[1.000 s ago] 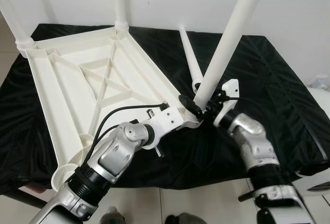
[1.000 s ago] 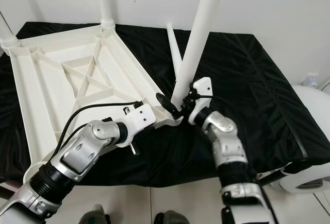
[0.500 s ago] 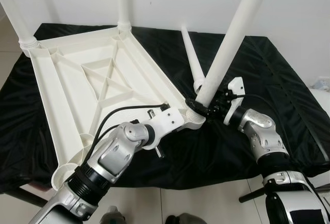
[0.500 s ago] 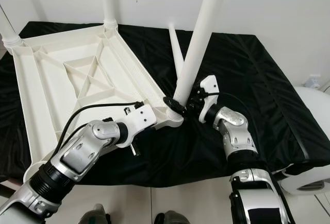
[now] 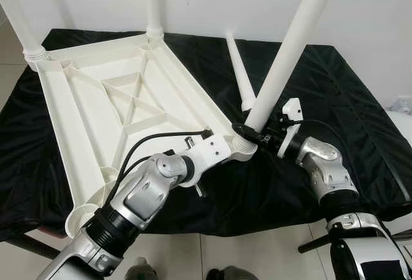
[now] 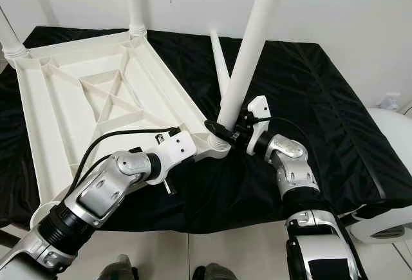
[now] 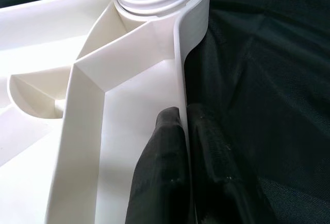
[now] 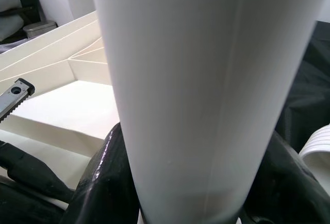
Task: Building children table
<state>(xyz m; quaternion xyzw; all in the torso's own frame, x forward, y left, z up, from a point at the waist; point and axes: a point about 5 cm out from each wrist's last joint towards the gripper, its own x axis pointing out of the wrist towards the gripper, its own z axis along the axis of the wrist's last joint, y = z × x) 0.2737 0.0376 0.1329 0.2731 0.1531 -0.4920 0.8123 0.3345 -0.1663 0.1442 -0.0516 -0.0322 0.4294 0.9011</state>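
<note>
White leg [image 5: 283, 55] is clenched by the right claw [image 5: 257, 133] at the corner socket [image 5: 241, 148], needing twisting, while the left claw [image 7: 180, 152] pinches the tabletop rim [image 7: 178, 69].

The tall white leg [image 5: 293, 42] is running off the picture's top, its upper end unseen. The loose leg [image 5: 239, 74] is disappearing behind it. The left pincer [image 7: 186, 147] is being cut off at the frame's bottom.

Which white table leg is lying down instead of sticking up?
The loose leg lying flat on the black cloth, beside the one the right gripper grips. The other three stand in the tabletop's corners.
</note>
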